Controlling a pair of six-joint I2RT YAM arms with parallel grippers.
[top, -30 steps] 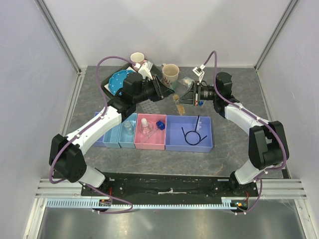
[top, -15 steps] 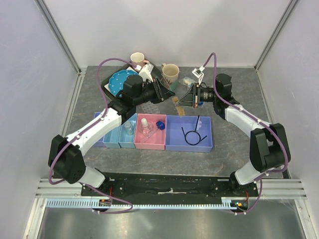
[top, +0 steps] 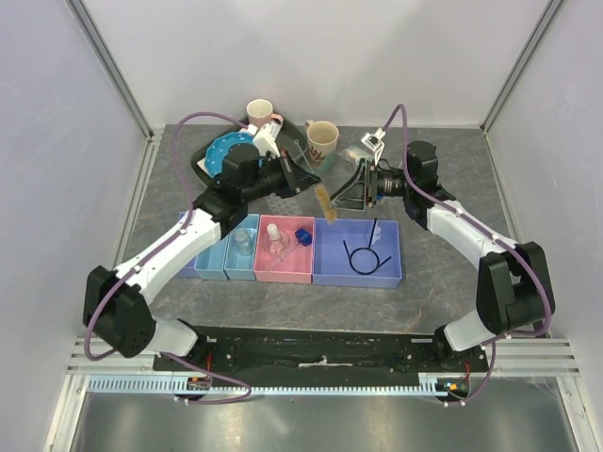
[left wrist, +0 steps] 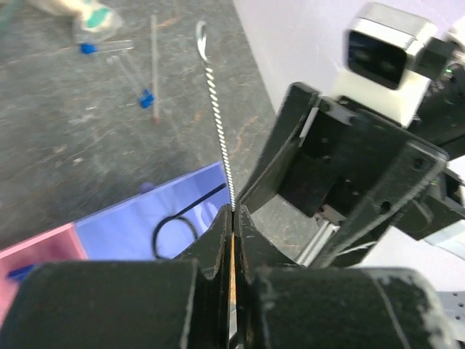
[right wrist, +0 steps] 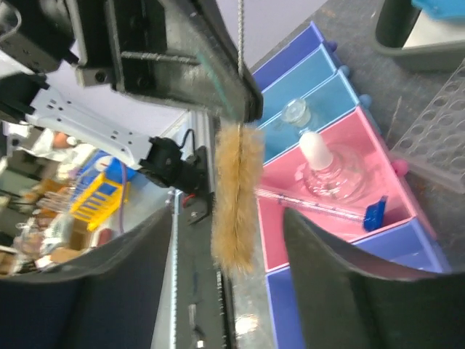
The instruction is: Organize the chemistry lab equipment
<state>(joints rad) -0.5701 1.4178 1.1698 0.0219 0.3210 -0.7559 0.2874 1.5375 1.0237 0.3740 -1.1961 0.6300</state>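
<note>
Your left end effector (left wrist: 232, 218): clenched on the twisted wire stem of the tan brush (top: 325, 202), held aloft midway between left and right edges of the table (top: 424, 292). Your right end effector (top: 349, 197): released, spread around the bristles.

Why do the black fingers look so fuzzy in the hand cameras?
Left wrist: the fingers sit too close to the lens, so they blur, while the brush is crisp. Right wrist: its fingers are dark smears, yet the pink bin looks sharp.
</note>
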